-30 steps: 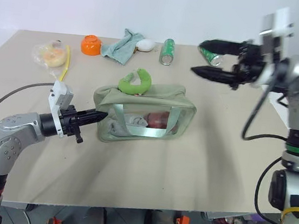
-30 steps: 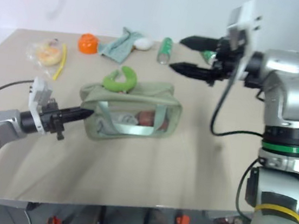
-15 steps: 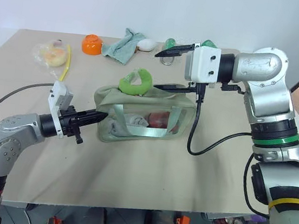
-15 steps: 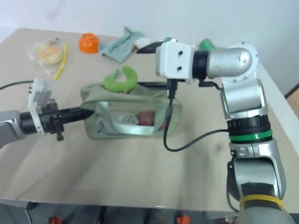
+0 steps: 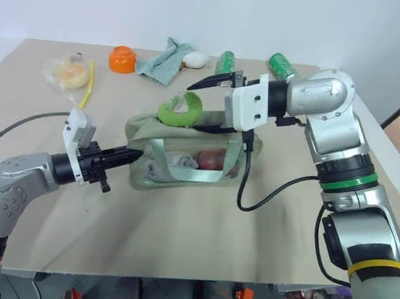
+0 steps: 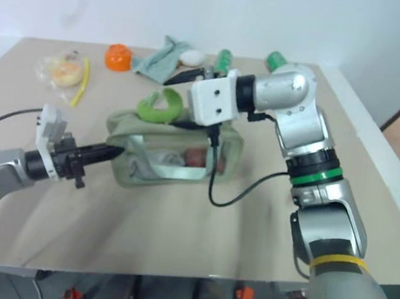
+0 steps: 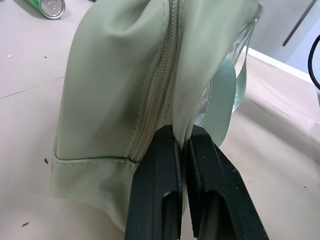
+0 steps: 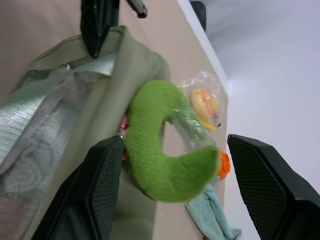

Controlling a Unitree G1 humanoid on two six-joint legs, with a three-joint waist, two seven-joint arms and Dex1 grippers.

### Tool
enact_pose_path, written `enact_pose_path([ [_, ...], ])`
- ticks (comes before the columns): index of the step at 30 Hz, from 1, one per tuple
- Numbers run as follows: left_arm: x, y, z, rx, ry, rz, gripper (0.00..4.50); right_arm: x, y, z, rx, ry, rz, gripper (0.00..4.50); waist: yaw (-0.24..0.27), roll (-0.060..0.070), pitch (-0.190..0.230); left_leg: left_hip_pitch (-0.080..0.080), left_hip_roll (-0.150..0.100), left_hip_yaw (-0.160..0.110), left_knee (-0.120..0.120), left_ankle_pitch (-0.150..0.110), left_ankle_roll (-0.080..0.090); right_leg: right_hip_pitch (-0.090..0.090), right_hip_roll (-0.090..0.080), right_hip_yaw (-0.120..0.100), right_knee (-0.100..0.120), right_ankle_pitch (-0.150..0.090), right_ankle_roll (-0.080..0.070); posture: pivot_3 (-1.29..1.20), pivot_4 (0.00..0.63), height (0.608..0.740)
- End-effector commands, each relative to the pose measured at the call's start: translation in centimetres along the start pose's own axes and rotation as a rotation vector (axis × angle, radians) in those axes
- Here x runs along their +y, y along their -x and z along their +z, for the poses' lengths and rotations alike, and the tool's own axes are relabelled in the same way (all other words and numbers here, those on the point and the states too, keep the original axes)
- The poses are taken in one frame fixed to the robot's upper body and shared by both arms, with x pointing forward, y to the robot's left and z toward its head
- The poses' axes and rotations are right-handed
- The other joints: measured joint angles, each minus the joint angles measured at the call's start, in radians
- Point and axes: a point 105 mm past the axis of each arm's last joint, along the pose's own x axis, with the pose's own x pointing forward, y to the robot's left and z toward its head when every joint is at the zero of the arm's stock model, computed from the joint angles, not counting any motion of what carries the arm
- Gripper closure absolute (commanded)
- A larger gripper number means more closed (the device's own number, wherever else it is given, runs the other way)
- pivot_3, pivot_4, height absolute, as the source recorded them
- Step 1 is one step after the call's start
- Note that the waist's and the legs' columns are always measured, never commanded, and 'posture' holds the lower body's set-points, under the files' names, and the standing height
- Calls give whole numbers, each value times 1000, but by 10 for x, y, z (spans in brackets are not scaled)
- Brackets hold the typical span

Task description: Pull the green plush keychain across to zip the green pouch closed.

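Right gripper lining up on the green plush keychain [image 5: 181,110] while the left one is anchoring the green pouch [image 5: 185,155].

The keychain is lying curled on top of the pouch, toward the end nearest the left gripper [image 5: 128,155], apparently where the zipper run begins. That gripper's fingers are clamped together on a fold of fabric at the pouch's end seam, apparently bracing the pouch so a pull on the slider will not drag it over the table [image 5: 196,237]. The right gripper [image 8: 172,165] is hovering over the pouch's top with its fingers spread apart, one on either side of the plush and not yet touching it, placed to close on it. Behind the pouch, well apart from it, a teal cloth [image 5: 165,61] and an orange bowl [image 5: 123,59] are sitting on the table.
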Motion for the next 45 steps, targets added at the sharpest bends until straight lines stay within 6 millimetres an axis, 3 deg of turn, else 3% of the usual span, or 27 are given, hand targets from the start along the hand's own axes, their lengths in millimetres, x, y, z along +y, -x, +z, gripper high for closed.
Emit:
enact_pose_path([
  [1, -2, 3, 6, -20, -16, 4, 4500, -9, 0, 5, -2, 63, -5, 1060, 0, 0, 0, 0, 0, 0, 0, 0, 0, 0, 0, 0, 0, 0, 0, 0, 150, 740],
  [17, -3, 5, 7, -28, -11, 21, 4500, -4, -17, -1, -26, 68, 23, 1060, 0, 0, 0, 0, 2, 0, 0, 0, 0, 0, 2, 0, 0, 0, -1, 0, 150, 740],
  [20, -3, 6, 7, -28, -10, 23, 4500, -4, -17, -1, -31, 61, 22, 1837, 0, 0, 0, 0, 2, 0, 0, 0, 0, 0, 2, 0, 0, 0, -2, 0, 150, 740],
  [27, -2, 5, 6, -28, -6, 24, 4500, -6, -15, -2, -38, 32, 17, 4283, 0, 0, 0, 1, 3, 0, 0, 0, 0, 0, 3, 0, 0, 0, -2, 0, 150, 740],
  [28, -2, 4, 6, -27, -6, 23, 4500, -6, -15, -3, -36, 27, 12, 4453, 0, 0, 0, 1, 3, 0, 0, 0, 0, 0, 3, 0, 0, 0, -2, 0, 150, 740],
  [36, 0, 2, 7, -28, -6, 17, 4500, -18, -6, -8, -6, 11, -45, 4453, 0, 0, 0, 1, 3, 0, 0, 0, 0, 0, 3, 0, 0, 1, -2, 0, 150, 740],
  [39, 2, 1, 7, -28, -6, 13, 4500, -32, 15, -10, 21, -28, -95, 4453, 0, 1, 0, 0, 3, 0, 0, 0, 0, 0, 3, 0, 0, 1, -2, 0, 150, 740],
  [45, 2, 0, 6, -29, -4, 8, 4500, -33, 49, -22, 106, -78, -115, 4453, 2, 1, 1, 0, 3, 0, 0, 0, 0, 0, 3, 0, 0, 0, -3, 0, 150, 740],
])
